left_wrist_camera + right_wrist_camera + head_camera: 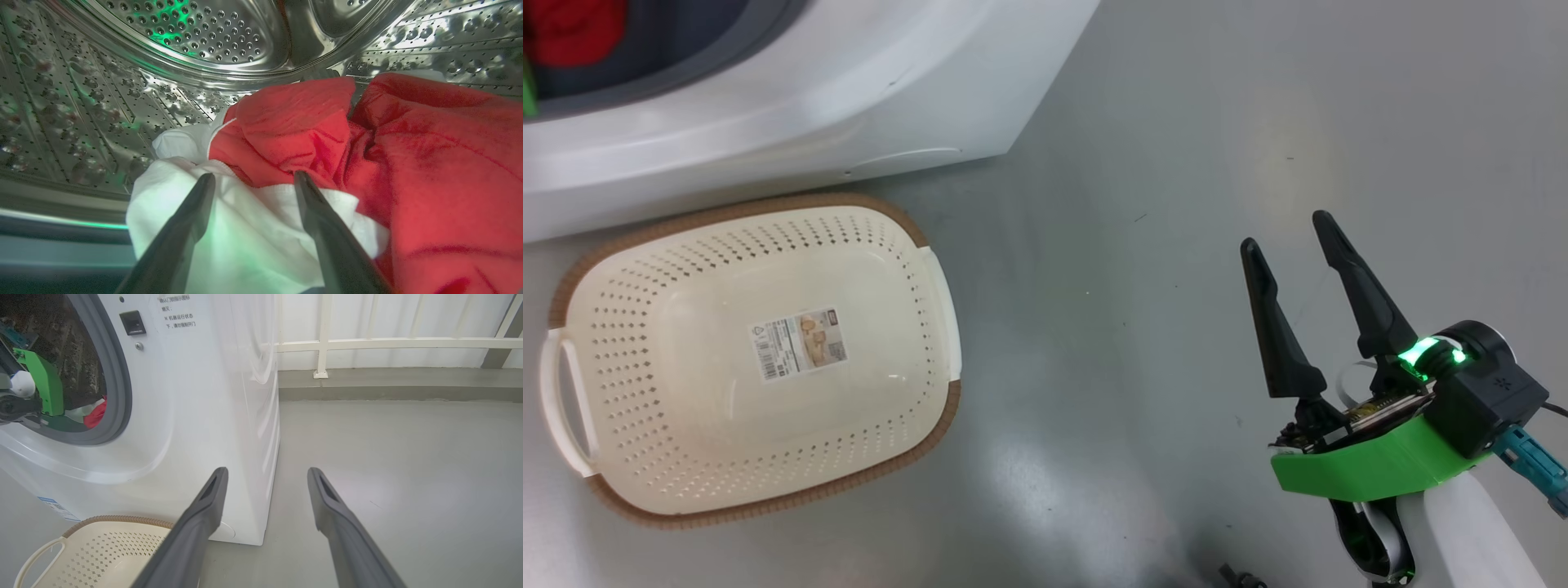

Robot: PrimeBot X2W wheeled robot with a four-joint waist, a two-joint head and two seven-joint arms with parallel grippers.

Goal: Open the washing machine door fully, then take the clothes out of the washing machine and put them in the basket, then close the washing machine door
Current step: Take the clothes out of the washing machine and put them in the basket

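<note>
Inside the steel drum, my left gripper [254, 176] is open, its fingers spread over the clothes: a white cloth [245, 232] under the fingertips and red cloths [429, 163] behind and to the right. The washing machine [849, 90] stands white at the head view's top left, red cloth [572, 33] showing in its opening. In the right wrist view the machine [212, 396] shows my left arm's green wrist reaching into its opening. The cream basket [923, 245] lies on the floor before the machine, nothing in it but its label. My right gripper [1286, 229] hovers open over the floor to the right. The door is out of view.
Grey floor [1176, 163] spreads right of the machine and basket. In the right wrist view a low grey kerb and a white railing [388, 343] run along the far wall. The basket's rim [110, 519] shows at that view's lower left.
</note>
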